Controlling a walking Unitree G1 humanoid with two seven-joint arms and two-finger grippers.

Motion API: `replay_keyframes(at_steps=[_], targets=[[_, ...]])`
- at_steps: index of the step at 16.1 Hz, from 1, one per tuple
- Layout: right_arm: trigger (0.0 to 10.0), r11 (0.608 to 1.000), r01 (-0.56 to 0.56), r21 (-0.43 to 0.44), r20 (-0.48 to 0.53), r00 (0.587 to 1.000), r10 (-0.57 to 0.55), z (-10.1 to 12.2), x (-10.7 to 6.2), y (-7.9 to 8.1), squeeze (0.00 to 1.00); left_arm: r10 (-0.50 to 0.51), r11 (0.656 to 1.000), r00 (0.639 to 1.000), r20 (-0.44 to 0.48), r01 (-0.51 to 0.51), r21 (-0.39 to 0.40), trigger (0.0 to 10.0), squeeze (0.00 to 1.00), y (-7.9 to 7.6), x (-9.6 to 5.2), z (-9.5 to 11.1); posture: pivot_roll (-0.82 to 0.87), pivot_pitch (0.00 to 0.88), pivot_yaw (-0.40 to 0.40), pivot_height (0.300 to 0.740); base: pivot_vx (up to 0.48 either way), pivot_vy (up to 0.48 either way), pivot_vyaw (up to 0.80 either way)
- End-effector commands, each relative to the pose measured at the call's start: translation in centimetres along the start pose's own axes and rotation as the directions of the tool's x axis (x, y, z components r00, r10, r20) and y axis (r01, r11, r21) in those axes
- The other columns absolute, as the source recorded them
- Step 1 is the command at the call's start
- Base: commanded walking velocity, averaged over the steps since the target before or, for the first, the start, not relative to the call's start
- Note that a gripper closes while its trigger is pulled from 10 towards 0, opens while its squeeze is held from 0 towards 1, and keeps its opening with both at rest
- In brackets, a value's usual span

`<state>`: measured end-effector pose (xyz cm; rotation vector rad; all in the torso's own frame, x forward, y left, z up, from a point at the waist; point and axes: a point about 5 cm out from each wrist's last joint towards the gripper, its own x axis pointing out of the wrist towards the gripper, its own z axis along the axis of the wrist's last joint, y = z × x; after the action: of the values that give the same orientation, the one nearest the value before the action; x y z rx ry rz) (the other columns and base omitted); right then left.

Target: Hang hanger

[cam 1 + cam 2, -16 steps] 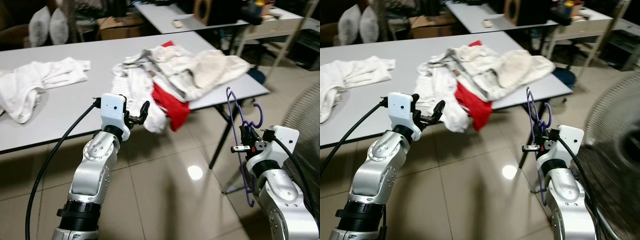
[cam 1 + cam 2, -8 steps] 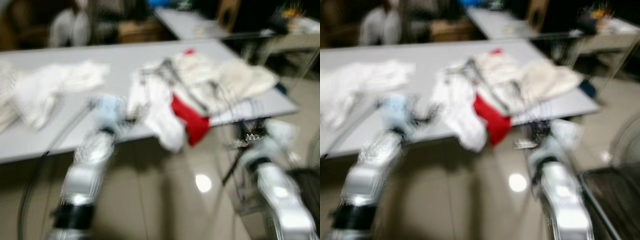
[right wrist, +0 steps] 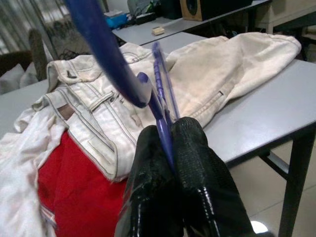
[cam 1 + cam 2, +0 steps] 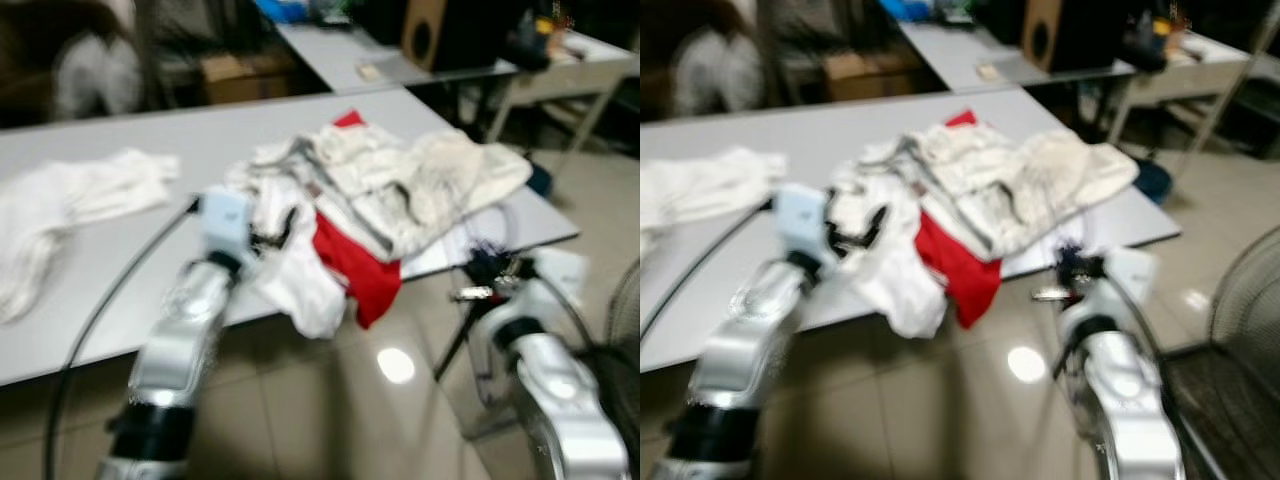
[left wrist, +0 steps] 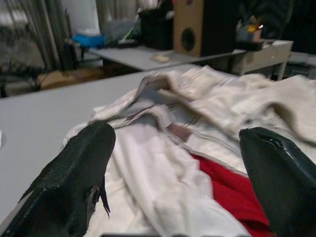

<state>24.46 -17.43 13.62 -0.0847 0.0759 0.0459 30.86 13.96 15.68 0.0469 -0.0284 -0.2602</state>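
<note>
Head views blurred and shifted since a second ago — camera moving, clothes unmoved; hanging not yet begun, no rail in view. Right gripper [image 3: 170,143] — clamped on purple hanger [image 3: 116,74], beside the grey table [image 4: 90,250]. Left gripper [image 5: 177,163] — fingers spread, empty, just before heaped clothes [image 4: 400,185]. Cardboard box discernible behind the table.

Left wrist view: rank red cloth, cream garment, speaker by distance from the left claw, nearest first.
1. Red cloth: just ahead of the open left claw, low, toward its right finger.
2. Cream garment: behind the red cloth, spread across the table.
3. Speaker: farthest, standing on the back table.
</note>
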Motion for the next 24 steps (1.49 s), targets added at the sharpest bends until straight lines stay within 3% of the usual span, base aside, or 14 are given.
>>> replay_keyframes(at_steps=[1,9,12,15,18,20,24], targets=[[10.0,1.0,0.018,-0.016,0.004,1.0,-0.018,0.1,0.0,-0.8,0.0,-0.023,1.0,1.0,0.009,0.023,-0.004,10.0,0.0,-0.9,0.2,0.4,-0.1,0.038,-0.001,0.74,0.379,0.0,0.0],[10.0,1.0,-0.001,-0.027,0.002,1.0,0.002,0.0,0.0,-0.8,0.0,-0.04,0.999,0.999,0.022,0.04,-0.03,10.0,0.0,-1.1,0.1,0.5,-0.11,0.038,-0.011,0.74,0.281,0.0,0.0],[10.0,0.998,-0.038,-0.047,-0.027,0.999,0.037,-0.2,0.3,-0.9,0.0,-0.043,0.999,0.999,-0.014,0.043,0.016,10.0,0.0,-0.9,0.1,-0.1,-0.11,0.022,0.004,0.74,0.0,0.0,0.0],[10.0,0.998,-0.055,-0.04,-0.028,0.998,0.054,0.1,0.4,-1.5,0.0,-0.017,0.996,0.991,-0.135,0.029,0.084,10.0,0.0,0.8,0.8,-1.5,-0.12,0.008,0.018,0.74,0.0,0.0,0.0],[10.0,0.997,-0.074,-0.035,-0.031,0.997,0.072,0.2,0.4,-2.2,0.0,0.004,0.996,0.961,-0.276,0.02,0.083,10.0,0.0,2.0,0.9,-3.2,-0.12,0.0,0.026,0.74,0.0,0.0,0.0],[10.0,0.993,-0.112,-0.037,-0.056,0.992,0.11,-0.3,0.4,-2.2,0.0,-0.025,1.0,0.934,-0.357,0.03,0.007,10.0,0.0,2.2,0.3,-4.8,-0.11,0.0,0.037,0.74,0.0,0.0,0.0],[10.0,0.989,-0.144,-0.033,-0.052,0.988,0.142,-0.1,0.5,-1.3,0.0,-0.065,0.995,0.903,-0.425,0.025,-0.098,10.0,0.0,2.8,-0.6,-5.8,-0.11,0.0,0.056,0.74,0.0,0.0,0.0]])
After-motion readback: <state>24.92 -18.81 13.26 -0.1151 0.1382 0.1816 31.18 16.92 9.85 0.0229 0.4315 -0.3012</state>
